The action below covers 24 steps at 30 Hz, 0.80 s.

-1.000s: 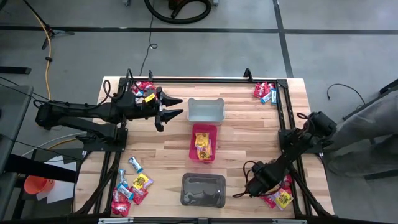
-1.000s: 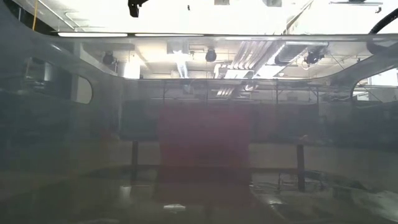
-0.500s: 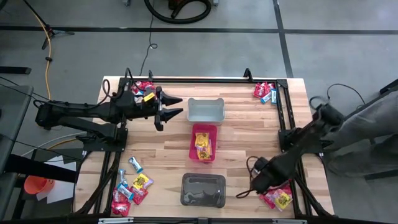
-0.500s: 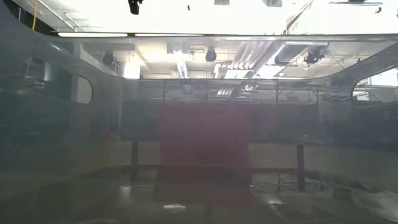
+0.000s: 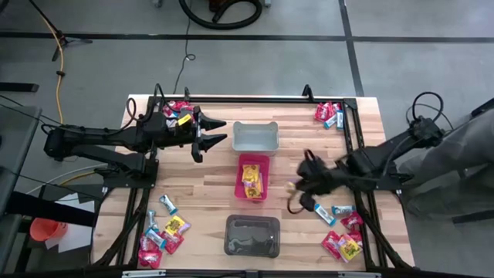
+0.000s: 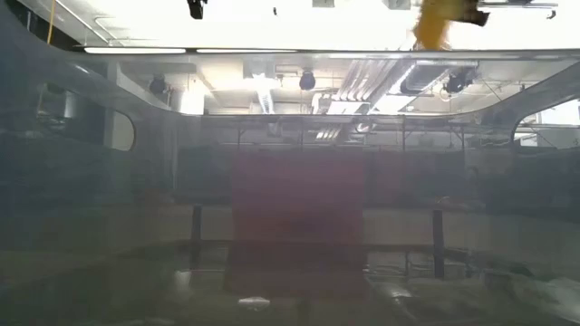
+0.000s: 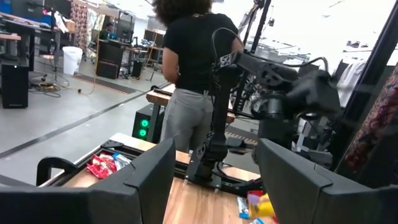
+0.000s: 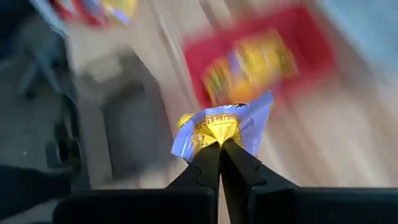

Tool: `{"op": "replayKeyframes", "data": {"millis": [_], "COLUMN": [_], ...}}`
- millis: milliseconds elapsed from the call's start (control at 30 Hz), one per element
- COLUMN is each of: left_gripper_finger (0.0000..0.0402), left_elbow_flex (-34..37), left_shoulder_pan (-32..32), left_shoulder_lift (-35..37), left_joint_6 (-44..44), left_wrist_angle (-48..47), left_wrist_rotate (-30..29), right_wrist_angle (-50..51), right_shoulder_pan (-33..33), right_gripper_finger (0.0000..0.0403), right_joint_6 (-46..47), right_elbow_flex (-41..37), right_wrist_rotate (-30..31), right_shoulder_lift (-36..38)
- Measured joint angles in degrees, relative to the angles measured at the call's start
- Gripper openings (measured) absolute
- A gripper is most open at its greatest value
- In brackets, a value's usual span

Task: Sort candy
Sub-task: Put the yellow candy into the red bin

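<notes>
My right gripper [image 5: 297,190] hangs above the table just right of the pink bin [image 5: 253,176], shut on a yellow candy packet [image 8: 221,127] with a pale blue wrapper edge. The same packet shows at the top of the low view [image 6: 436,22]. The pink bin holds a few yellow candy packets [image 5: 252,179]. My left gripper [image 5: 220,133] waits open at the far left, beside the grey bin [image 5: 255,137], with nothing between its fingers [image 7: 149,180]. More candy lies in piles at the near right [image 5: 344,235] and near left [image 5: 162,232]. My right gripper pinches the yellow packet by its lower crimped end [image 8: 219,139] between its two fingertips [image 8: 208,158]. The arm reaches in from the table's right side. The packet stands out beyond the fingertips, lifted clear of the table.
A dark bin [image 5: 252,235] sits at the near middle. Candy piles also lie at the far left corner [image 5: 176,110] and far right corner [image 5: 328,114]. A person [image 7: 193,68] stands beyond the table's right side. Bare wood lies between the bins and the piles.
My right gripper has shut on a yellow packet in the near right pile, risen, and swung toward the far edge and left, ending beside the pink bin. The near right pile has spread, with blue packets now lying apart.
</notes>
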<state>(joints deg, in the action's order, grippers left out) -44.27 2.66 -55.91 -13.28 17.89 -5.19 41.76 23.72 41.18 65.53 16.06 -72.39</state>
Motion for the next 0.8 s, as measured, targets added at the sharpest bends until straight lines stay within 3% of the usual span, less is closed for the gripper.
{"op": "replayKeyframes", "data": {"millis": [167,300,467,800], "left_gripper_finger": [0.0215,0.0215,0.0215,0.0215], "left_elbow_flex": [0.0,0.0,0.0,0.0], "left_shoulder_pan": [0.0,0.0,0.0,0.0], "left_shoulder_lift": [0.0,0.0,0.0,0.0], "left_joint_6": [-0.2,-0.2,-0.2,-0.1], "left_wrist_angle": [0.1,0.1,0.1,0.0], "left_wrist_rotate": [0.0,0.0,0.1,0.0], "right_wrist_angle": [-17.9,-21.4,-23.0,-53.4], "right_shoulder_pan": [-8.8,-14.3,-18.1,-19.2], "right_gripper_finger": [0.0000,0.0000,0.0000,0.0000], "right_joint_6": [-17.0,-21.9,-24.5,-17.7], "right_elbow_flex": [-0.7,-0.7,-2.1,-18.4], "right_wrist_rotate": [-3.0,-7.0,-11.2,-16.2], "right_shoulder_lift": [-2.7,-4.0,-4.5,-4.2]}}
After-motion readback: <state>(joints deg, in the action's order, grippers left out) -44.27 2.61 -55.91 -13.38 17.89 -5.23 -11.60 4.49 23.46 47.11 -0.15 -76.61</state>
